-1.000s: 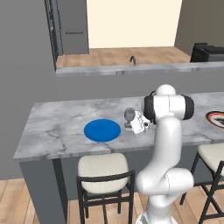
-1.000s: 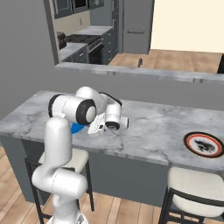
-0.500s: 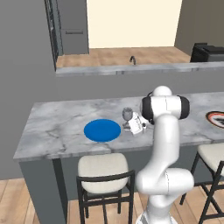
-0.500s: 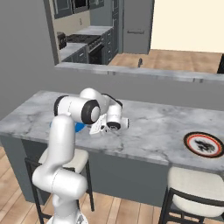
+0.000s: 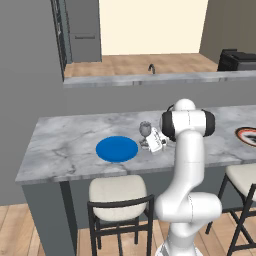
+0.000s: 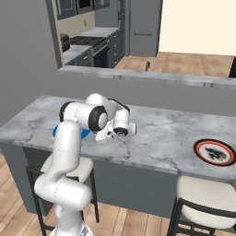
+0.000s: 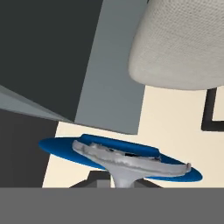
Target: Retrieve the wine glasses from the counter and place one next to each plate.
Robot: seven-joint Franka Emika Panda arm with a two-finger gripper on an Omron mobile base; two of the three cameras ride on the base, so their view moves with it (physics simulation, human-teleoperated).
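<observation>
A clear wine glass (image 5: 145,129) stands upright on the marble bar top (image 5: 65,145), just right of the blue plate (image 5: 116,149). My gripper (image 5: 151,143) reaches in low from the right and is shut on the glass's stem. In the hand view the glass's round foot (image 7: 127,159) sits very close at the bottom centre, with the blue plate (image 7: 57,146) right behind it. From the right base view, my arm (image 6: 109,135) covers the glass and part of the blue plate (image 6: 58,132). The reddish-rimmed plate (image 6: 214,152) (image 5: 247,136) lies far to the right.
White-seated stools (image 5: 117,192) (image 6: 203,196) stand under the bar's near edge. A raised grey ledge with a faucet (image 5: 151,67) runs behind the bar. The kitchen counter (image 6: 87,44) with dark cabinets lies beyond it at the back left.
The hand and the glass have edged slightly left, closer to the blue plate. The arm's elbow shifted left with them.
</observation>
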